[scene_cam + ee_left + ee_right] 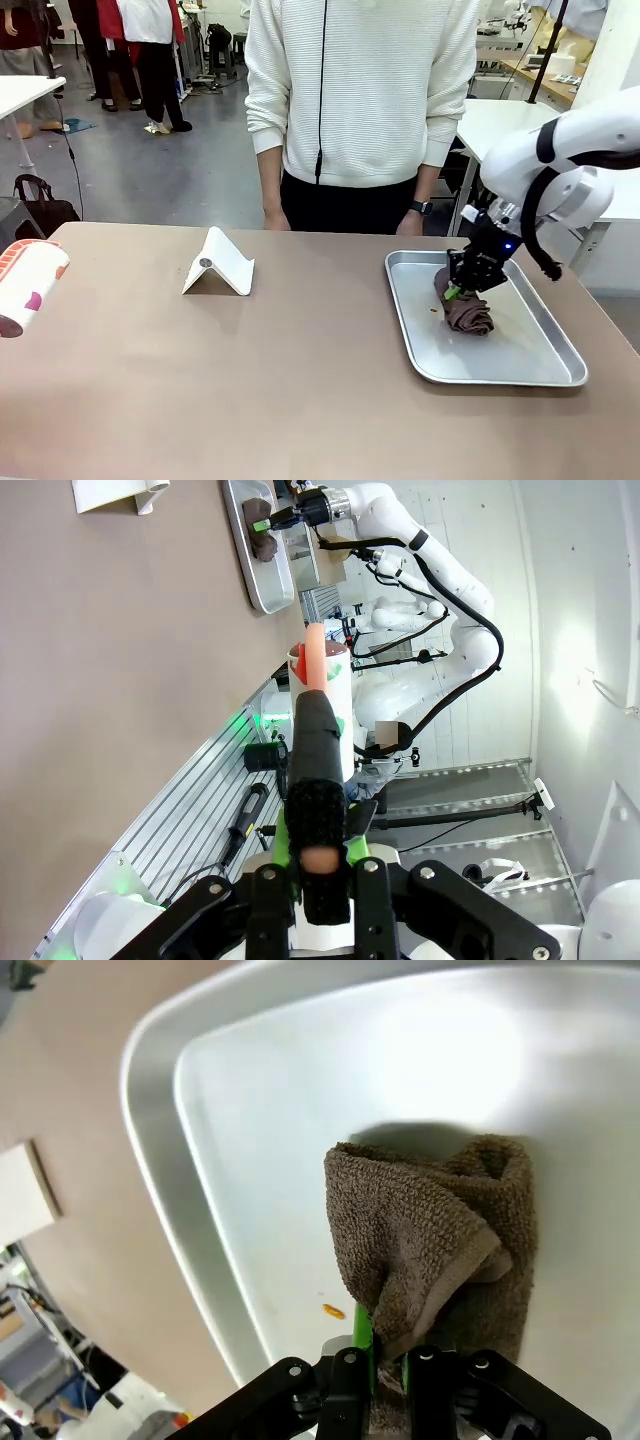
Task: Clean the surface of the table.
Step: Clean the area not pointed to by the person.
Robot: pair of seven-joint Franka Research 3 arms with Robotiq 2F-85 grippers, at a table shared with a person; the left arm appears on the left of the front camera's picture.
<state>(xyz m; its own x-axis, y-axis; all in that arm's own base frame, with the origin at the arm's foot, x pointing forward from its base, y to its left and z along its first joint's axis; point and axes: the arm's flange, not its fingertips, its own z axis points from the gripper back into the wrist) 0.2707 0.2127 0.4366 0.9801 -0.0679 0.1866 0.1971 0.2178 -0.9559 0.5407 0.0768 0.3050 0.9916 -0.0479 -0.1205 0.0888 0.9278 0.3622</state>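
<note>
The table [300, 380] has a matte brown top, seen also in the left wrist view [100, 680]. At its right stands a silver tray [500, 378] holding a crumpled brown cloth [470, 315]. My right gripper [458, 290] reaches down into the tray and is shut on the cloth's upper edge. In the right wrist view the right gripper [385, 1360] pinches a fold of the cloth [440, 1240] above the tray floor [260, 1160]. My left gripper [318, 720] is shut on a white container with salmon-orange trim [322, 670], which hangs at the table's left edge [25, 285].
A white folded stand [218, 265] sits on the table left of centre. A person in a white top [360, 90] stands at the far edge, hands by the table. A small orange crumb [332, 1311] lies in the tray.
</note>
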